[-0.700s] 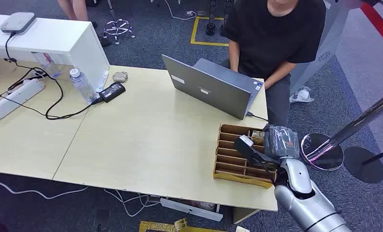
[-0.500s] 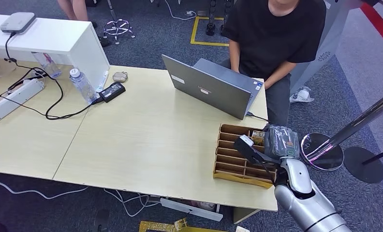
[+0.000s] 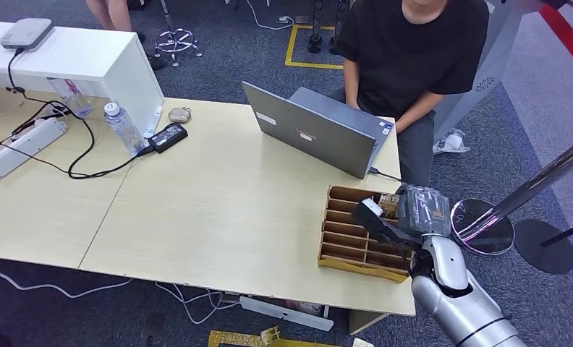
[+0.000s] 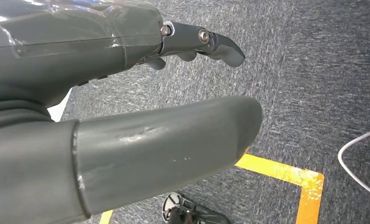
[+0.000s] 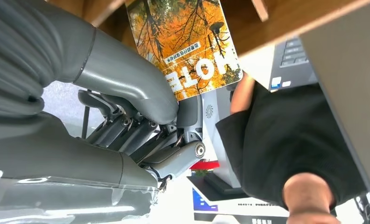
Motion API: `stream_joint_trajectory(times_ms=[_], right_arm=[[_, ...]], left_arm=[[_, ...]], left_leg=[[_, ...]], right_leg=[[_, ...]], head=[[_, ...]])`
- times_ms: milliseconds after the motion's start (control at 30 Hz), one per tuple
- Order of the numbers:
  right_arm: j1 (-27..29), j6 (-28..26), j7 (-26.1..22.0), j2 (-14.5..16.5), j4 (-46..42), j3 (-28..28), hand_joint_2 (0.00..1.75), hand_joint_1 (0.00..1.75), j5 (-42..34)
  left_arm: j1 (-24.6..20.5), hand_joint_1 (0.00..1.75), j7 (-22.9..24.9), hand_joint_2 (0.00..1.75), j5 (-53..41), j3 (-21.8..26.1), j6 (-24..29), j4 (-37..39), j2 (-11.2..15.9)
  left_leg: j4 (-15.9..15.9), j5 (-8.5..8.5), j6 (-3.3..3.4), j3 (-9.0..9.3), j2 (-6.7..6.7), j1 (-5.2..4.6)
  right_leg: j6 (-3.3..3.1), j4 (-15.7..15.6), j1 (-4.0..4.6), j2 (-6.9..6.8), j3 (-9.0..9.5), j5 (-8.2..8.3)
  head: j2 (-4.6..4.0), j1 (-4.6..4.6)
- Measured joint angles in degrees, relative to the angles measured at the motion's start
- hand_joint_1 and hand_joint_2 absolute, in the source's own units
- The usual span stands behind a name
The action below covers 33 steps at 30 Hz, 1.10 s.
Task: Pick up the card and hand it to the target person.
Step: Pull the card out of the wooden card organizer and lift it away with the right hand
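Note:
The card is orange with an autumn-tree picture and the word HOTEL. It stands in the back compartment of the brown cardboard organizer at the table's right end. My right hand reaches over that box and pinches the card's edge between the thumb and the darker fingers behind it. The person in a black shirt sits just beyond the table's far right corner, behind an open grey laptop. My left hand hangs over dark carpet, fingers apart, holding nothing.
A water bottle, a power brick, a power strip and cables lie at the table's left. A white shelf unit stands at the back left. A stanchion base and its pole stand on the floor to the right.
My right hand has shifted slightly toward the back of the organizer and a little to the right. The person and the other things on the table have stayed put.

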Motion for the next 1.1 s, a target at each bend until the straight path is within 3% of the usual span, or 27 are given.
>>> stream_joint_trajectory(times_ms=[300,633,900,1100], right_arm=[[-0.02,-7.18,-0.18,-0.01,-1.15,-1.9,1.75,1.75,2.34],[-0.99,-10.96,0.59,-0.15,-3.58,-5.89,1.75,1.75,4.62],[-6.29,-14.04,-1.32,-0.24,-2.47,-9.33,1.75,1.75,0.69],[-11.46,-16.33,-3.78,0.07,3.87,-10.8,1.75,1.75,-0.57]], left_arm=[[0.0,0.0,0.15,0.0,0.18,-0.35,0.01,0.0,-0.1],[-0.01,0.0,0.85,0.0,0.57,-1.1,0.09,0.0,-0.22],[-0.06,0.0,1.34,0.0,0.38,-2.37,0.04,0.0,-0.36],[-0.19,0.0,1.71,0.0,-0.04,-3.48,0.04,0.0,-0.38]], left_leg=[[0.0,0.0,0.0,0.0,0.0,0.0],[0.01,0.0,0.0,0.0,0.0,0.0],[0.01,0.01,0.0,0.0,0.0,0.0],[0.01,0.01,0.0,-0.01,-0.01,0.0]], right_leg=[[0.0,0.0,0.0,0.0,0.0,0.0],[0.0,0.0,0.0,0.01,0.01,0.01],[0.01,0.01,0.0,0.01,0.01,0.01],[0.01,0.01,0.0,-0.01,0.01,0.01]], head=[[0.0,0.01],[0.0,0.0],[0.0,0.0],[0.0,0.0]])
